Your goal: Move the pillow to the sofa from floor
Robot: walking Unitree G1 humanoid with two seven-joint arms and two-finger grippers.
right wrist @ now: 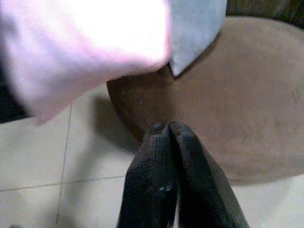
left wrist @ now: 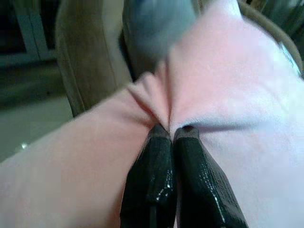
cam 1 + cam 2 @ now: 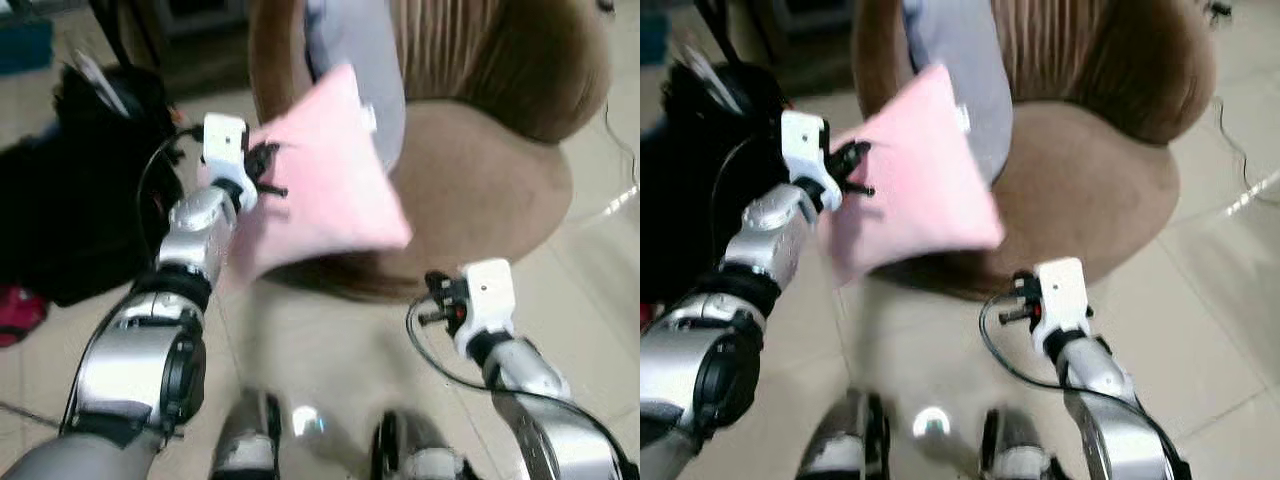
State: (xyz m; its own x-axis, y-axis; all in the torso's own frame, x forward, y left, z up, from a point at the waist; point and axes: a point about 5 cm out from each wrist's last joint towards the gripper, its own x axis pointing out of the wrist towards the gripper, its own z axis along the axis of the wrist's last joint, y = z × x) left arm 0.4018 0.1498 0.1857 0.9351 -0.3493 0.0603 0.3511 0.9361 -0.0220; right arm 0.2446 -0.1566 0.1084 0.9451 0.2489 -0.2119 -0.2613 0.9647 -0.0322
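Note:
A pale pink pillow point(image 3: 320, 180) hangs in the air over the front left edge of a round brown sofa chair point(image 3: 480, 180). My left gripper point(image 3: 265, 170) is shut on the pillow's left side; the left wrist view shows the pink fabric point(image 2: 228, 95) bunched between its closed fingertips point(image 2: 164, 133). A grey cushion point(image 3: 360, 60) leans against the sofa's striped back, behind the pink one. My right gripper point(image 3: 437, 300) is lower, in front of the sofa's seat edge, shut and holding nothing; its closed fingers point(image 1: 166, 142) point at the brown seat point(image 1: 256, 104).
A black bag point(image 3: 70, 190) sits on the tiled floor to the left, with a red item point(image 3: 20, 310) beside it. A dark cable point(image 3: 620, 140) runs along the floor to the right of the sofa. My feet point(image 3: 320, 440) stand on bare tiles before the sofa.

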